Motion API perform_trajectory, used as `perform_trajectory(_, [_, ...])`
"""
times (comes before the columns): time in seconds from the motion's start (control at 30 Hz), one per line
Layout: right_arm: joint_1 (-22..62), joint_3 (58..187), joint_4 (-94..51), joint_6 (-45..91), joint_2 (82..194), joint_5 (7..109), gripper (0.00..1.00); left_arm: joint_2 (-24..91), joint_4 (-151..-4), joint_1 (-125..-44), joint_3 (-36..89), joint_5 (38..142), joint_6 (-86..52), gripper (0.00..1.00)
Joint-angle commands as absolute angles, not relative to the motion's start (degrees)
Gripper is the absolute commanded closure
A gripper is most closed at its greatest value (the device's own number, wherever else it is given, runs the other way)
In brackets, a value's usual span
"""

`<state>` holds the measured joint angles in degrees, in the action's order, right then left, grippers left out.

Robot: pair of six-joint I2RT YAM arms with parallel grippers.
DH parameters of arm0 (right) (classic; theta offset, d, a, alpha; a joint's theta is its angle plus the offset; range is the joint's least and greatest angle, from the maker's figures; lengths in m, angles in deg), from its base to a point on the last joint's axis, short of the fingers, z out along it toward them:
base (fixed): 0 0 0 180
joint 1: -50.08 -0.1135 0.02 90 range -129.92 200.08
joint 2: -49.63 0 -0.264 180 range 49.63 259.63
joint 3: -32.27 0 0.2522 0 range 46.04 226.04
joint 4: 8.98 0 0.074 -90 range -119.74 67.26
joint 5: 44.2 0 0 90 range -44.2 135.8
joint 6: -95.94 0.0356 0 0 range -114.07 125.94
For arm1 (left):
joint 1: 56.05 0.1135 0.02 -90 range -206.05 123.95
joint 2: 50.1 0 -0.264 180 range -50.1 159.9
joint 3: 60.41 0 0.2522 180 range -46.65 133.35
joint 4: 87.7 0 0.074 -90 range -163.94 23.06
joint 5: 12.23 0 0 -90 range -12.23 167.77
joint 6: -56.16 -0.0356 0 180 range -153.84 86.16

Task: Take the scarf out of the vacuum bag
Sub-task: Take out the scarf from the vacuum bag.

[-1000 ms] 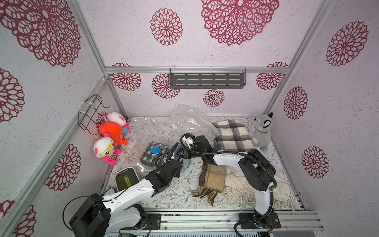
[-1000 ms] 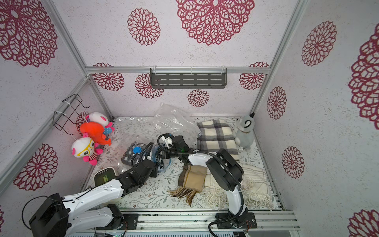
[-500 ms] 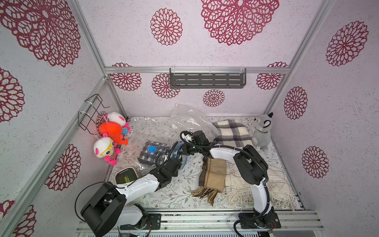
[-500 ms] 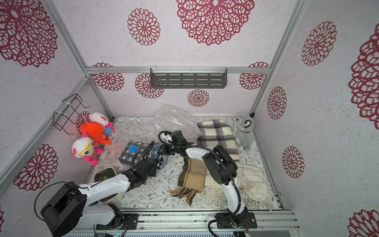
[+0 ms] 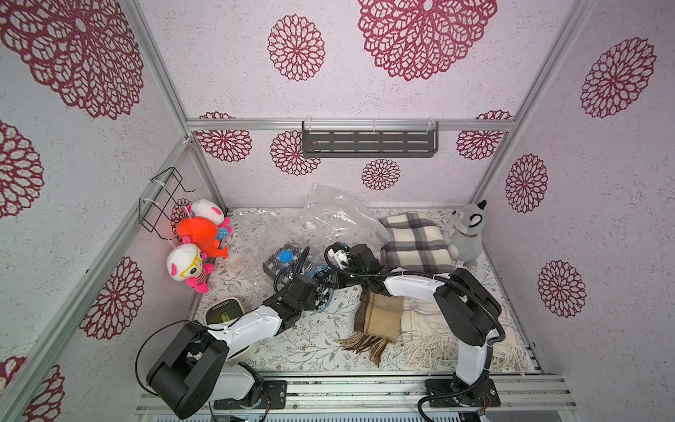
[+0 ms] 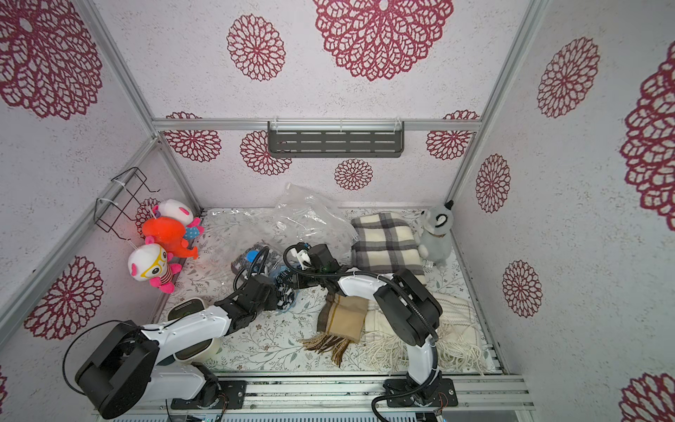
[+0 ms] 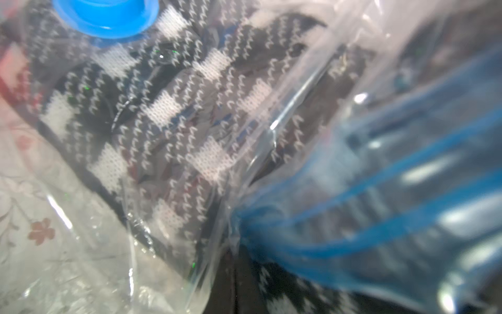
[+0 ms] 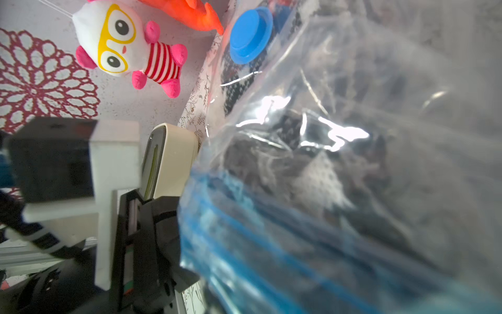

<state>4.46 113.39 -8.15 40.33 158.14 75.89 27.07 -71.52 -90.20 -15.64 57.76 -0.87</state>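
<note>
Knit shows best from the left wrist: the scarf is dark with white squares and small white chevrons. It lies folded inside the clear vacuum bag, directly under the blue valve cap, and runs from the cap toward the blurred blue zip band. That view also catches a bare strip of flowered worktop beside the bag, and the tips of the left tool. From the right wrist the film glares and the scarf is mostly a grey smear. The cap is clear there, and beyond it hang a plush toy with yellow glasses and a cream device. Only the top views show both arms meeting at the bag's mouth, on the side of the cap nearer the arm bases. The left tool is closed with the zip band bunched at it. The right tool is closed just beside it, whether on film or on scarf cannot be told. A patch of the same knit shows between them.
</note>
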Motion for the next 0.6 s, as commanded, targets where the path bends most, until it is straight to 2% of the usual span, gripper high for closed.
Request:
perform_trajectory(0.0, [3.0, 115.6, -11.9, 34.9, 156.5, 79.3, 1.00, 25.4, -79.5, -89.8, -16.8, 64.9, -1.0, 1.00])
perform_trajectory(0.1, [0.7, 118.4, -16.9, 30.5, 158.5, 73.0, 1.00, 21.1, -80.3, -91.3, -16.8, 65.4, -1.7, 1.00])
perform_trajectory(0.23, [0.5, 115.2, -13.1, 31.9, 157.7, 76.5, 1.00, 20.0, -74.6, -90.1, -13.4, 62.3, -2.9, 1.00])
perform_trajectory(0.37, [-0.3, 112.5, -10.8, 30.8, 154.2, 79.2, 1.00, 25.3, -72.4, -85.9, -12.0, 62.8, -3.0, 1.00])
perform_trajectory(0.57, [0.6, 114.3, -13.9, 25.9, 151.9, 83.3, 1.00, 32.1, -74.3, -84.8, -12.1, 64.6, -2.1, 1.00])
